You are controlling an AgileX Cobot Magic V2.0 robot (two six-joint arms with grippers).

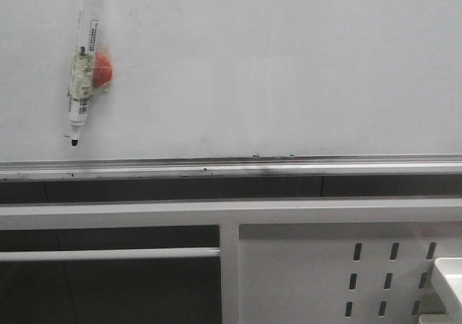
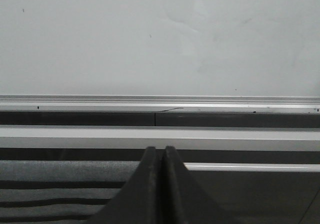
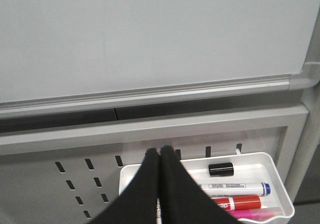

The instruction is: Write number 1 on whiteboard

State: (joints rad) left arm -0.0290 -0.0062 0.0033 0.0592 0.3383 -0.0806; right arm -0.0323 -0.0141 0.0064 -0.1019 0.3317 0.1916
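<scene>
Whiteboard [image 1: 289,64] blank; uncapped marker [image 1: 85,64] stuck there. Left hand [image 2: 161,151], right hand [image 3: 160,151] clenched, empty. Grasp barrel mid-length, nib square to board.

Office or classroom: whiteboard [image 1: 289,64], marker tray [image 3: 277,184] (perforated frame [image 1: 317,266]).

Whiteboard [image 1: 274,64]: large, plain white, glossy, standing upright at the far side and filling the upper part of the front view. Grey metal rail [image 1: 289,167] runs along its bottom edge, smudged dark in spots. Surface shows faint wipe marks and a few tiny specks. No number 1 stroke can be made out anywhere on it. Right wrist view shows the board's lower right corner [image 3: 305,77], rounded, grey-trimmed.
</scene>
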